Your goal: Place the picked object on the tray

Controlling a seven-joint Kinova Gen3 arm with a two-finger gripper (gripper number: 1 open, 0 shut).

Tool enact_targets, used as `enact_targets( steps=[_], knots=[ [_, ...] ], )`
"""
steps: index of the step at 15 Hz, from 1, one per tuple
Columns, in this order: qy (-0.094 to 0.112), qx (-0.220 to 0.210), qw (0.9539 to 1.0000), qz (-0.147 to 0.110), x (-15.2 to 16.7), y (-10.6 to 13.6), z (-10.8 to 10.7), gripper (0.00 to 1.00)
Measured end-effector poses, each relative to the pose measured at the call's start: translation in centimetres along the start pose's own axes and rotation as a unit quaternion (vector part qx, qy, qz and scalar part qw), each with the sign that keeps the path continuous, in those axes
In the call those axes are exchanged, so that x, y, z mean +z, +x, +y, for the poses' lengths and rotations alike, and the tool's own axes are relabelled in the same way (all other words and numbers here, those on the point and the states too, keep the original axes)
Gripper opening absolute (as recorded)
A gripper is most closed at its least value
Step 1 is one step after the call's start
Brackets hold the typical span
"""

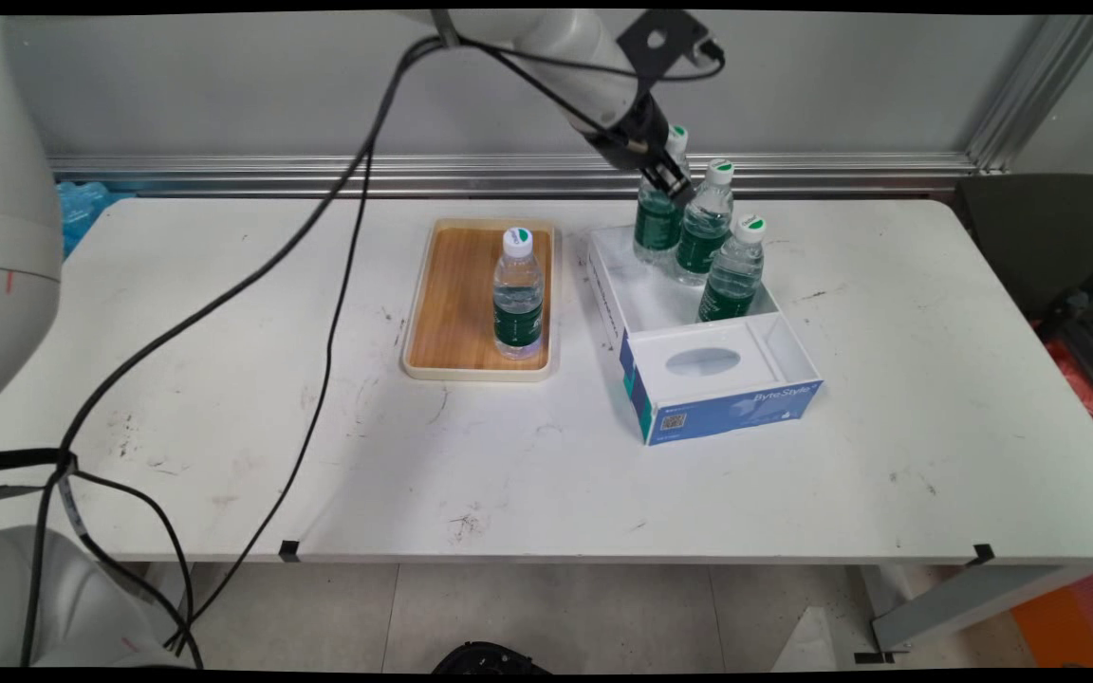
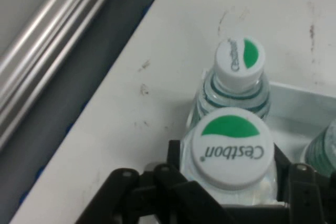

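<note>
In the main view, the gripper (image 1: 677, 182) reaches down at the far end of the white box (image 1: 798, 353), among three green-labelled bottles standing in a tight row. It sits at the neck of the far bottle, with the middle bottle just beside it at 4 o'clock and the near bottle (image 1: 734, 270) at 5 o'clock. A fourth bottle (image 1: 518, 296) stands upright on the wooden tray (image 1: 442, 304), at 9 o'clock from the box. The crowding is the hazard: any sideways pull would likely knock a neighbour over.

In the hand view, the black fingers (image 2: 176, 153) flank the Cestbon cap (image 2: 231, 148) on both sides, apparently clamped just under it. Gripping so high, the bottle could swing or slip. The middle bottle's cap (image 2: 240, 61) stands close at 12 o'clock.
</note>
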Motion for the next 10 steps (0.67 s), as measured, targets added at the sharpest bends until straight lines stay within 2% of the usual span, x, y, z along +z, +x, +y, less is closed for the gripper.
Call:
enact_targets(
  steps=[5, 10],
  knots=[
    [0.001, 0.009, 0.9999, 0.01, -4.9, 1.0, -0.7, 0.0],
    [0.007, 0.024, 0.9997, 0.004, -10.3, 0.4, -2.7, 0.0]
  ],
)
